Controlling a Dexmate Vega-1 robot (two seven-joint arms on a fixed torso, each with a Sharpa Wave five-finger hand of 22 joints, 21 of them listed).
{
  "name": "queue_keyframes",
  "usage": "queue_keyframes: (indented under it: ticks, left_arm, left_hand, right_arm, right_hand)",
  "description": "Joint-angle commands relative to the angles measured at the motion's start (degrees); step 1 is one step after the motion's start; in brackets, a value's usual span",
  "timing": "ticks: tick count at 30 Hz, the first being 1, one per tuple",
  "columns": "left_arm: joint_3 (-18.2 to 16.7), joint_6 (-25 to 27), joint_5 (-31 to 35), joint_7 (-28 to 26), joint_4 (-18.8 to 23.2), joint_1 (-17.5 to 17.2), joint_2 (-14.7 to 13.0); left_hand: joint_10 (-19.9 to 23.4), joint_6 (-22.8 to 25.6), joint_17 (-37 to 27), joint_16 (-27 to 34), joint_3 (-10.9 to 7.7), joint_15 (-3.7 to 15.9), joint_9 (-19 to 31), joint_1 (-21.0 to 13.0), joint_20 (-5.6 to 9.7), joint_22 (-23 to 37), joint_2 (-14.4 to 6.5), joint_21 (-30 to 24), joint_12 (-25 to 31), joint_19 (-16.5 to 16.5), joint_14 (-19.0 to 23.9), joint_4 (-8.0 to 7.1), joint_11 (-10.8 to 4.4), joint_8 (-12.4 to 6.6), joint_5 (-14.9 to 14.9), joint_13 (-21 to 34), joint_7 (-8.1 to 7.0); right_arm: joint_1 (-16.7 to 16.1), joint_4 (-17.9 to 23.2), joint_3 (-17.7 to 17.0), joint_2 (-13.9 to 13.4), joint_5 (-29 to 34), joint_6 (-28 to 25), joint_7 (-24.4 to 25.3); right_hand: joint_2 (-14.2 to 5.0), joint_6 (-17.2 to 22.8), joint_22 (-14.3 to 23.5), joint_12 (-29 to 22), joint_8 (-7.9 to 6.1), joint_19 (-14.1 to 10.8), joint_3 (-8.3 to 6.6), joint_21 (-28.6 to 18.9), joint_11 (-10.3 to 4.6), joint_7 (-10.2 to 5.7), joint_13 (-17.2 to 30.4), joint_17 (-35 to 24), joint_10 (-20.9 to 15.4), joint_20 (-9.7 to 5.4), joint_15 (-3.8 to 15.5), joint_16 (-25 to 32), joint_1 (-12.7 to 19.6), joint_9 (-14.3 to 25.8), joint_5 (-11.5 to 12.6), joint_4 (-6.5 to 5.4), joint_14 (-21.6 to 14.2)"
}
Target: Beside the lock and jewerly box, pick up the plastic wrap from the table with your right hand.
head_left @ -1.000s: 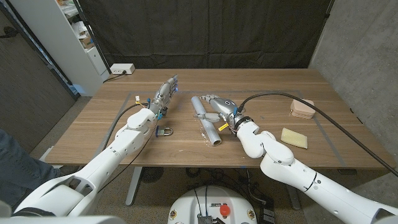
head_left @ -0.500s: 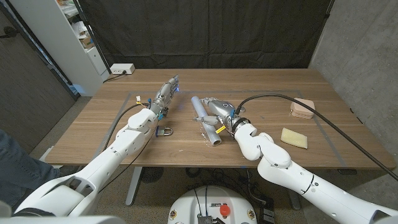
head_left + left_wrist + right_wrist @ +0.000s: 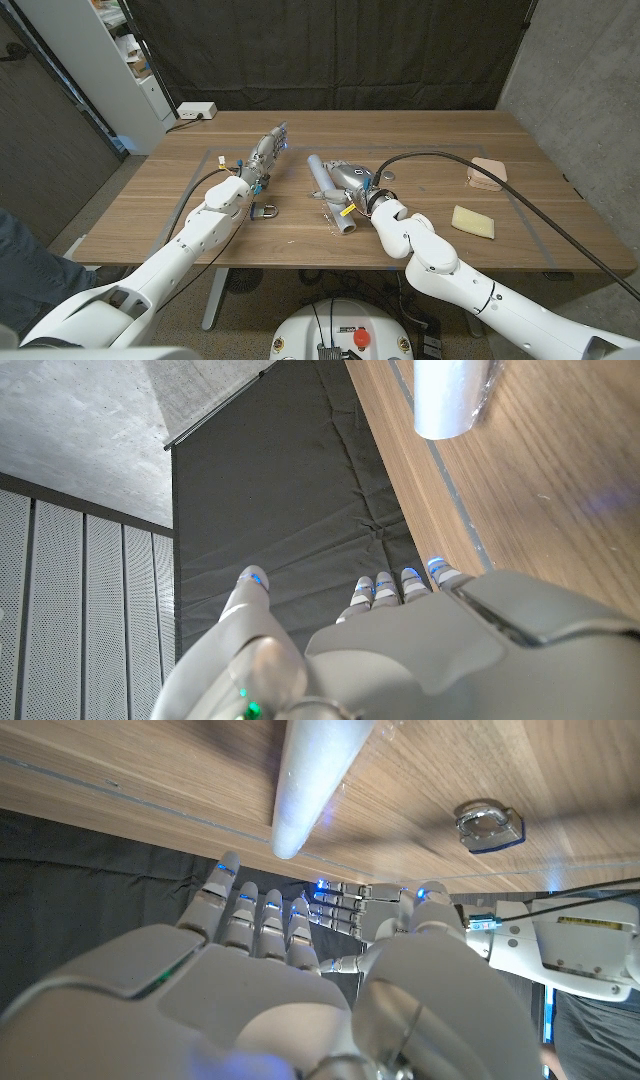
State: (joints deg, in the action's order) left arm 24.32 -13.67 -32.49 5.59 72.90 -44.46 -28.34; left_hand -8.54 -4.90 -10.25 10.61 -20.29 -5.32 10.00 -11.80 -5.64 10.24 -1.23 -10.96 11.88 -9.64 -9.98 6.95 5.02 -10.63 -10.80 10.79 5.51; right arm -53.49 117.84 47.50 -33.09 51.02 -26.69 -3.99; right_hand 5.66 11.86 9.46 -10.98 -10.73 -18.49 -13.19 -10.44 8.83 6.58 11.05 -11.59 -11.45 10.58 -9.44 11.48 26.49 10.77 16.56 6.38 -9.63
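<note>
The plastic wrap (image 3: 331,196) is a long pale roll lying on the table's middle, also seen as plastic wrap (image 3: 312,782) and by one end as plastic wrap (image 3: 450,395). My right hand (image 3: 347,179) hovers at the roll's right side, over its middle, fingers apart and holding nothing; right hand (image 3: 300,990) has the roll just beyond its fingertips. The lock (image 3: 264,210), a small padlock, lies left of the roll, also seen as lock (image 3: 488,825). The pink jewelry box (image 3: 487,173) sits at the right. My left hand (image 3: 268,148) reaches out past the lock, fingers straight, empty.
A yellow sponge-like block (image 3: 473,221) lies near the table's right front. A black cable (image 3: 450,160) arcs from my right arm over the table. A white power strip (image 3: 196,110) sits at the far left corner. My left arm (image 3: 560,940) lies left of the lock.
My right hand has come down a little beside the roll, and the forearm followed. The left hand, lock and roll have not moved.
</note>
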Motion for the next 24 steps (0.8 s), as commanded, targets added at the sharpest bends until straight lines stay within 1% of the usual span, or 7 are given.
queue_keyframes:
  ticks: [1,9,16,19,20,24]
  left_arm:
    - [-0.12,0.17,-0.12,-0.05,0.19,-0.27,-0.17]
    - [-0.14,0.4,-0.12,-0.05,0.31,-0.24,-0.33]
    - [-0.06,0.51,-0.1,-0.02,0.13,-0.16,-0.28]
    - [-0.04,0.5,-0.02,-0.09,0.01,-0.14,-0.28]
    - [-0.1,0.5,-0.18,-0.07,-0.05,-0.17,-0.18]
    - [-0.01,0.56,-0.05,-0.04,-0.19,-0.03,-0.19]
  left_hand:
    - [-0.28,0.39,-0.16,0.23,0.01,-0.24,0.24,-0.8,-0.42,0.2,-0.04,-0.39,0.19,-7.07,-2.86,0.31,-0.47,-0.25,0.19,0.23,0.19]
    - [-0.3,0.48,-0.16,0.2,0.04,-0.31,0.25,-0.82,-0.58,0.2,-0.06,-0.39,0.18,-7.1,-2.93,0.33,-0.58,-0.27,0.19,0.23,0.12]
    - [-0.3,0.44,-0.16,0.19,0.06,-0.29,0.25,-0.84,-0.73,0.2,-0.07,-0.42,0.18,-7.05,-2.94,0.35,-0.65,-0.24,0.19,0.23,0.03]
    - [-0.46,0.38,-0.16,0.15,0.07,-0.31,0.25,-0.85,-0.77,0.2,-0.07,-0.41,0.12,-7.07,-3.05,0.35,-0.6,-0.21,0.19,0.23,0.03]
    - [-0.55,0.41,-0.17,0.1,0.08,-0.37,0.25,-0.85,-0.77,0.2,-0.07,-0.41,0.08,-7.08,-3.17,0.36,-0.6,-0.22,0.19,0.23,0.04]
    - [-0.6,0.38,-0.17,0.07,0.09,-0.41,0.25,-0.86,-0.82,0.21,-0.08,-0.41,0.07,-7.11,-3.27,0.36,-0.54,-0.2,0.19,0.23,0.06]
  right_arm:
    - [0.65,-1.19,1.2,1.85,4.09,-5.02,-4.64]
    - [0.05,-2.75,0.62,2.48,2.57,-3.87,-1.98]
    - [0.52,-3.77,0.72,3.33,1.93,-4.83,-2.83]
    - [0.66,-4.11,0.83,3.71,1.98,-5.43,-2.87]
    - [0.67,-4.15,0.79,3.8,1.84,-5.55,-2.92]
    - [0.58,-4.41,0.58,4.42,1.3,-6.28,-2.55]
  right_hand:
    - [0.4,-0.27,0.34,-0.13,0.02,-1.59,0.28,-0.9,0.61,0.17,0.12,-0.05,-0.2,0.23,-0.14,0.64,-0.07,0.17,0.69,0.14,-1.34]
    - [0.28,0.41,0.36,-0.55,-0.41,-3.29,0.24,-1.36,0.42,0.16,0.1,-0.01,-1.31,0.51,0.1,1.11,0.44,0.16,1.3,0.35,-2.82]
    - [0.21,0.54,0.36,-0.69,-0.48,-3.9,0.2,-1.46,0.13,-0.03,0.09,0.01,-1.77,0.73,0.16,1.28,0.75,0.16,1.59,0.48,-3.45]
    - [0.17,0.51,0.38,-0.72,-0.48,-4.57,0.19,-1.62,0.0,-0.04,0.1,0.01,-1.96,0.62,0.34,1.47,0.92,0.16,1.77,0.54,-4.06]
    - [0.09,0.5,0.4,-0.97,-0.5,-5.52,0.17,-1.85,-0.32,0.01,0.12,-0.04,-2.74,0.51,0.86,1.71,1.14,0.15,2.01,0.6,-4.84]
    - [-0.14,0.85,0.43,-1.89,-0.7,-6.48,0.02,-1.89,-1.03,0.18,0.22,-0.09,-5.58,0.28,1.15,2.17,1.84,0.15,2.43,0.84,-6.42]
